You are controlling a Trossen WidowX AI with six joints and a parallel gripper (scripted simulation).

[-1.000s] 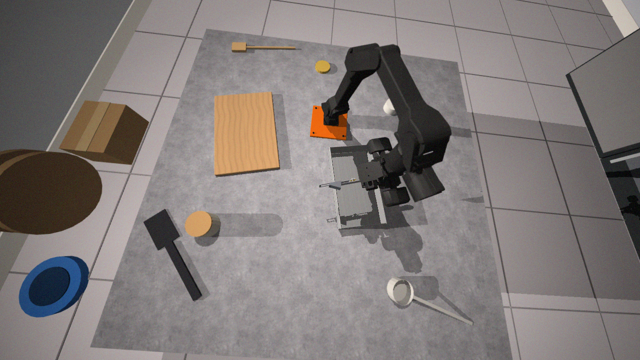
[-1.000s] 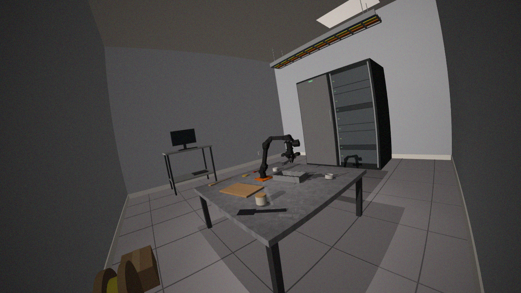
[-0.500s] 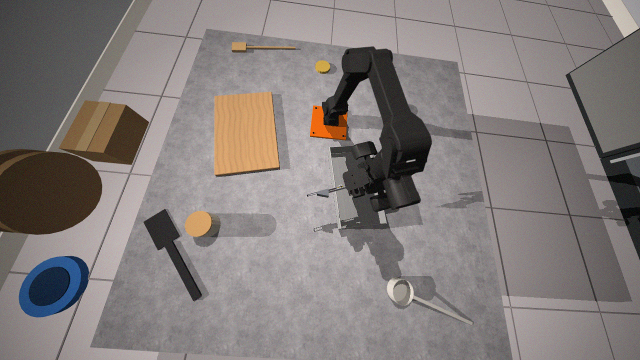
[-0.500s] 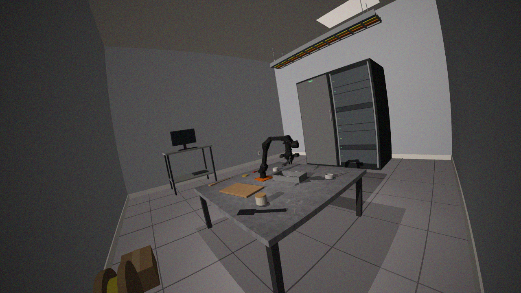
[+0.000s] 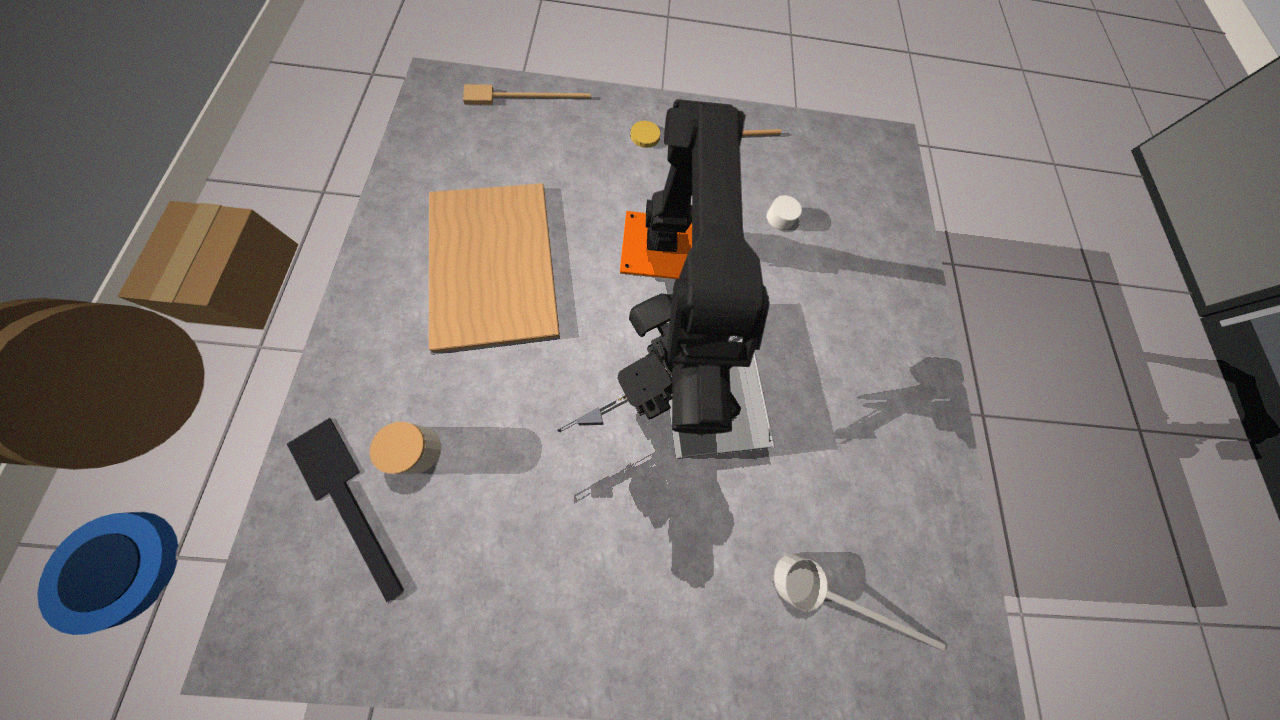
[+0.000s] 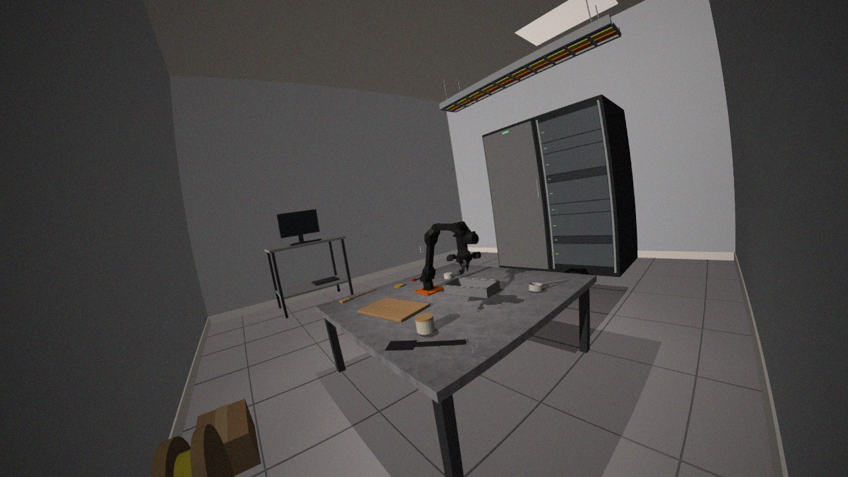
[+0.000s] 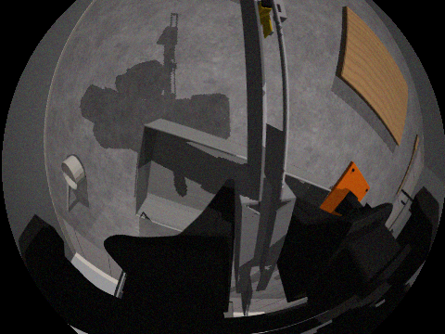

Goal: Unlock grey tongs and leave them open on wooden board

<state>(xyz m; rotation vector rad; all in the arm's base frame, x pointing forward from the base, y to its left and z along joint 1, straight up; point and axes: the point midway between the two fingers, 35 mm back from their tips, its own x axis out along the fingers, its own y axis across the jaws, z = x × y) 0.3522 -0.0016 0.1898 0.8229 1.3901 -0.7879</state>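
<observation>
My gripper [image 7: 245, 185] is shut on the grey tongs [image 5: 590, 417] [image 7: 253, 93], whose two arms run close together through the wrist view. A yellow piece [image 7: 266, 20] shows between the arms at the top of that view. The tongs are held in the air, with one end sticking out left of the gripper in the top view. Their other end is partly hidden by the fingers. The roasting tin [image 5: 760, 402] [image 6: 491, 289] [image 7: 199, 140] stands below, partly hidden by the arm. The wooden board [image 5: 492, 268] [image 6: 391, 309] [image 7: 373, 70] lies flat with nothing on it.
The orange base plate [image 5: 634, 255] [image 7: 352, 181] is between board and tin. A wooden-lidded jar [image 5: 396, 447] [image 6: 424, 324] and a black spatula [image 5: 358, 519] are at left. A white ladle [image 5: 799, 582] [image 7: 73, 169] lies at lower right; a white cylinder [image 5: 785, 211] stands behind.
</observation>
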